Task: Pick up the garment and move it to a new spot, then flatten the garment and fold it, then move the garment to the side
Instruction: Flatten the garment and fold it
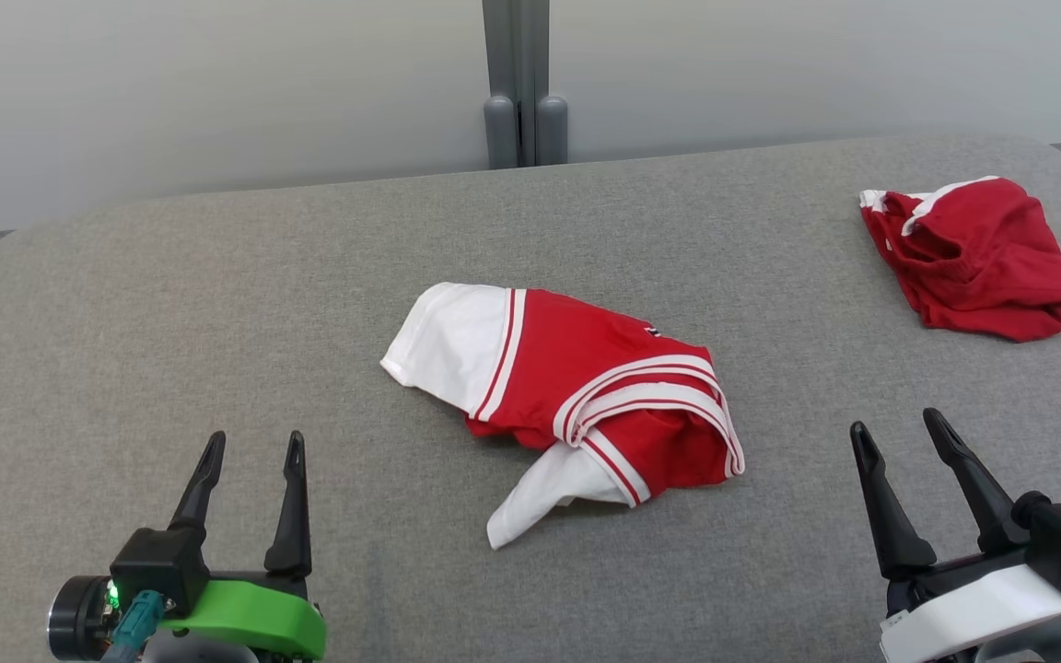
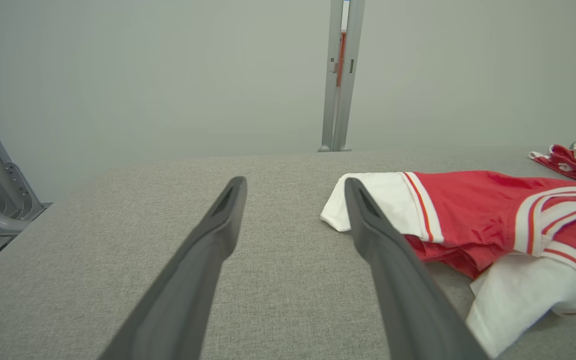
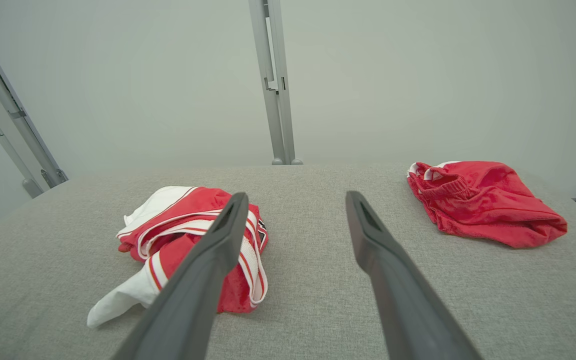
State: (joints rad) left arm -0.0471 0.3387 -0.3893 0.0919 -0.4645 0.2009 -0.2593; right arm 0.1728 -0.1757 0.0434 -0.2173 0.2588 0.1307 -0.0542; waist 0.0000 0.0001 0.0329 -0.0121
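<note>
- We find the garment (image 1: pixel 577 396), red with white sleeves and striped trim, crumpled near the middle of the grey tabletop (image 1: pixel 217 276), its layers lapped over each other and 1 white corner trailing toward us.
- Our main worry is the pinch. With so many folds stacked up, a claw could catch only the top layer, so the piece would lift unevenly and land more tangled than it is now.
- A grip on the loose white corner alone would probably make the rest swing and drag across the cloth surface.
- A second red garment (image 1: pixel 977 258) lies at the far right, well apart. A new spot chosen too far that way could lead to the 2 pieces overlapping.
- The left claw (image 1: pixel 254 440) hovers well above the table at the near left, released and empty, with its fingers spread and pointing away from us, left of the garment.
- The right claw (image 1: pixel 896 424) mirrors it at the near right, likewise spread and holding nothing, its fingers leaning slightly inward.
</note>
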